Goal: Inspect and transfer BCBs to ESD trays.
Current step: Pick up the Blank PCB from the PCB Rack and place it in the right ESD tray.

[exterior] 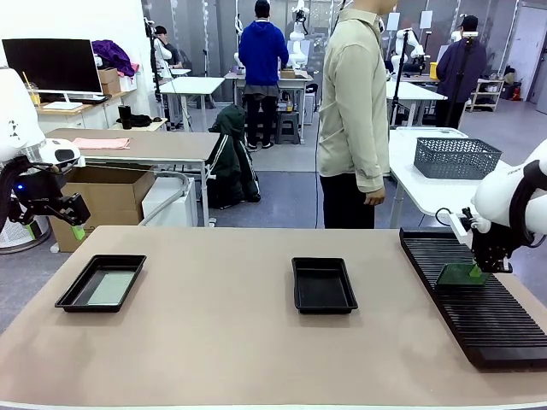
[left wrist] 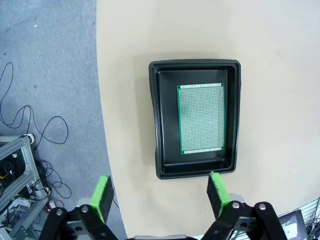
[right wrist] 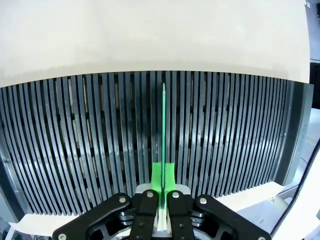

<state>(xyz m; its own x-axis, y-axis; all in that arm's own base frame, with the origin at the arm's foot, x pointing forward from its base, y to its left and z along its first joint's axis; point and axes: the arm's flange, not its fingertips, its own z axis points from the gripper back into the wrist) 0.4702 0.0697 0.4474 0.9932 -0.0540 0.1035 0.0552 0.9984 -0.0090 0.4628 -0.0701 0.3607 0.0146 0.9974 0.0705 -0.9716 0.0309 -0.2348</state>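
A black ESD tray (exterior: 72,295) lies at the table's left with a pale green BCB (exterior: 111,288) flat on its floor. From above, the same BCB (left wrist: 201,118) sits inside that tray (left wrist: 157,125), and my left gripper (left wrist: 160,197) hangs open above the tray's near end, holding nothing. In the front view this left gripper (exterior: 75,224) is raised off the table's left edge. A second ESD tray (exterior: 324,284) with a bare floor lies mid-table. My right gripper (exterior: 473,272) is shut on another BCB (exterior: 457,275), seen edge-on (right wrist: 163,125) standing in a slot of the rack, with the right gripper (right wrist: 163,186) clamping its near edge.
The long black slotted rack (exterior: 487,316) runs along the table's right side. A person (exterior: 352,111) stands at the far edge, hands down. Bare tabletop stretches between the two trays and in front of them. Cables lie on the floor beyond the table's left edge.
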